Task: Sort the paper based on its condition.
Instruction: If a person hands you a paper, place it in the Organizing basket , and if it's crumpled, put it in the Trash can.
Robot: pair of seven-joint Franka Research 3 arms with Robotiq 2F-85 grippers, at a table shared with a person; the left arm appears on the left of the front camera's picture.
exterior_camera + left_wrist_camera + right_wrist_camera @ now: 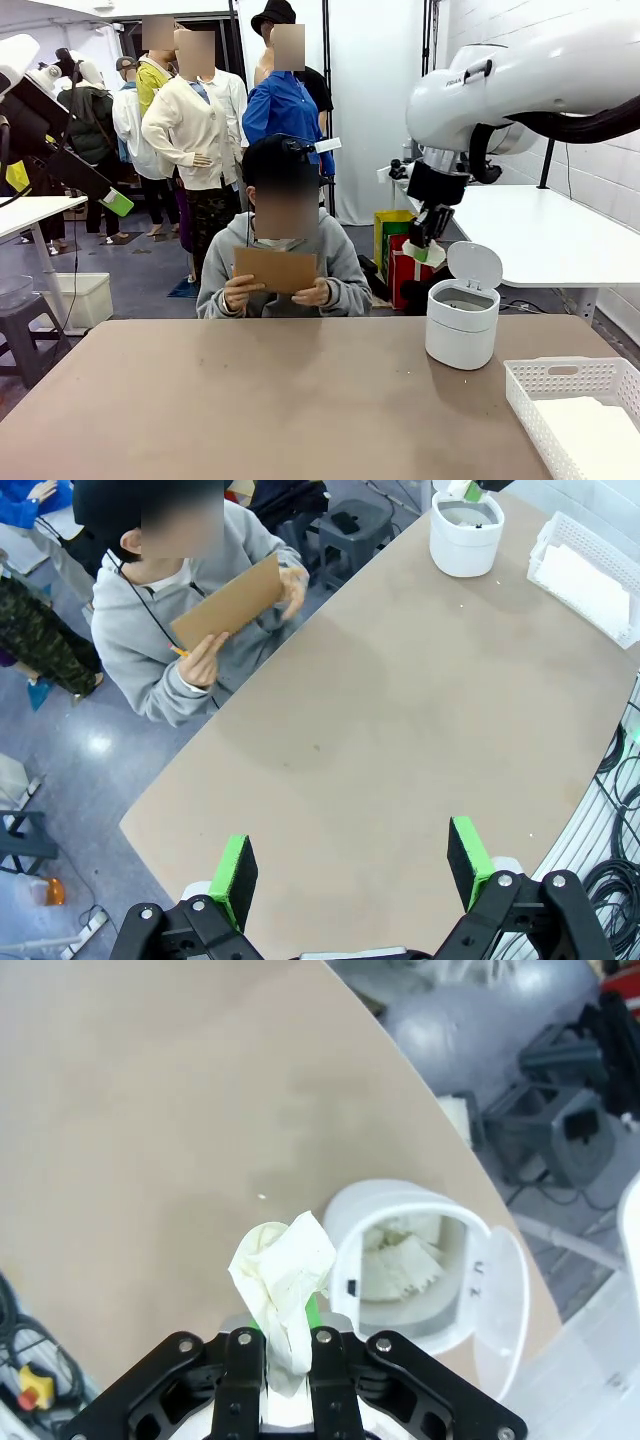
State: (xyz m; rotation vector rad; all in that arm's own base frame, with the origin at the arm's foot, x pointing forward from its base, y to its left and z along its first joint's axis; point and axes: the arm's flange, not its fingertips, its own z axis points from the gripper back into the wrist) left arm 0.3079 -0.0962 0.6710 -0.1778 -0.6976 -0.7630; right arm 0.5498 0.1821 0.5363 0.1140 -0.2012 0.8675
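Left gripper: pads apart, empty, bare table below. Right gripper: clamped on crumpled paper wad, open white bin just below and beside. Wad looks light, soft, compressible; pinch across its bulk, loose folds may slip.
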